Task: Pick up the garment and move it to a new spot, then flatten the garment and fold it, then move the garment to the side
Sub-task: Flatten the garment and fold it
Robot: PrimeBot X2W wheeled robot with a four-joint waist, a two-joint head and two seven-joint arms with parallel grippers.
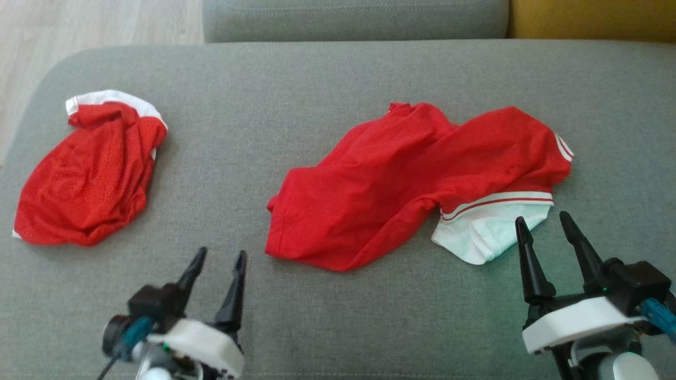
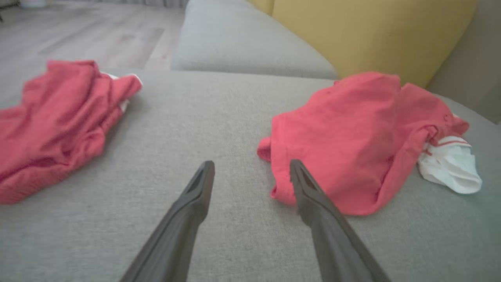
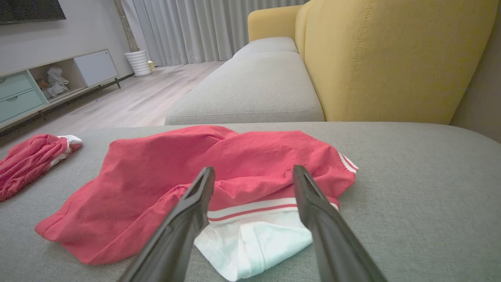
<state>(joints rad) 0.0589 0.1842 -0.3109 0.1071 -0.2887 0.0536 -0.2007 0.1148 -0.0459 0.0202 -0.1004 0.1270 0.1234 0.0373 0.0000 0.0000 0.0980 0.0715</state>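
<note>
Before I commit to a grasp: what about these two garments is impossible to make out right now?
- Larger red garment, head view: its overall shape and edges are hidden in its own folds.
- Its white part, right wrist view: the right gripper covers both flanks. I cannot tell whether it is attached or a separate piece.
- Smaller red garment, left wrist view: blurred and cut off by the left edge.
</note>
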